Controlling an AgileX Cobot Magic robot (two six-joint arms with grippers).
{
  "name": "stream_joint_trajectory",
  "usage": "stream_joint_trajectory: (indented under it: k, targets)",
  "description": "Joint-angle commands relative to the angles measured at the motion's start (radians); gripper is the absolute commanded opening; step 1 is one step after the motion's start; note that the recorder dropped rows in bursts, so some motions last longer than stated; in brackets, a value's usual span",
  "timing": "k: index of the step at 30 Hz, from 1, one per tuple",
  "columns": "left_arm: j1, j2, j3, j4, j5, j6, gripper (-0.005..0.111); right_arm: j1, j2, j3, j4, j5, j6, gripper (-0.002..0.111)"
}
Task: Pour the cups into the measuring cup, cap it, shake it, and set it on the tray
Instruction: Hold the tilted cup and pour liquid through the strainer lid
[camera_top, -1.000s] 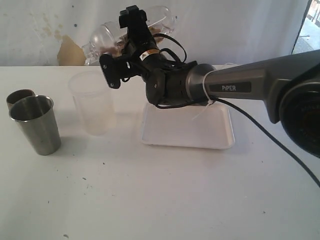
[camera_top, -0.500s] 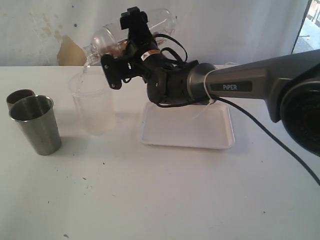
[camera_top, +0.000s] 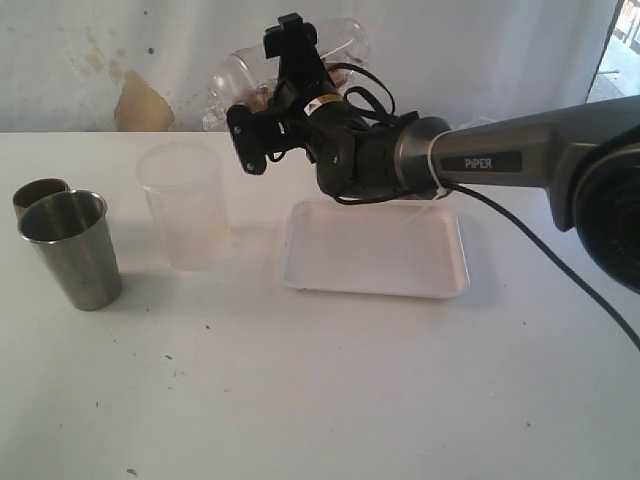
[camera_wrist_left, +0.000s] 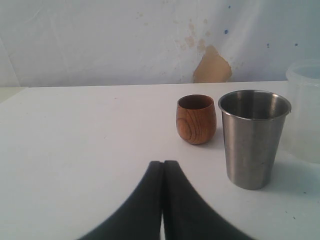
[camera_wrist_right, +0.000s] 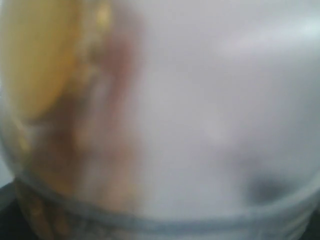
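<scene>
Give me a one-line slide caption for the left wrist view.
Shut left pincer facing a wooden cup and a steel tumbler on the white table.

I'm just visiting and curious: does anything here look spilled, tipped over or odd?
One thing stands out: the right end effector grips a clear container tipped on its side in mid-air, near the frosted cup. No spill shows on the table.
</scene>
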Motion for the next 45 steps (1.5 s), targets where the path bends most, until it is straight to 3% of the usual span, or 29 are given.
stream_joint_trajectory:
  k: [1,20,45]
  targets:
    - [0.0,-0.004,0.004,0.004,-0.005,-0.001,0.0,-0.001,-0.019,-0.018,-0.053,-0.075,-0.028,0.0]
    - [0.0,-0.004,0.004,0.004,-0.005,-0.001,0.0,-0.001,-0.019,-0.018,-0.192,-0.106,-0.02,0.0]
    - [0.0,-0.004,0.004,0.004,-0.005,-0.001,0.0,-0.034,-0.003,-0.02,-0.084,-0.094,-0.02,0.0]
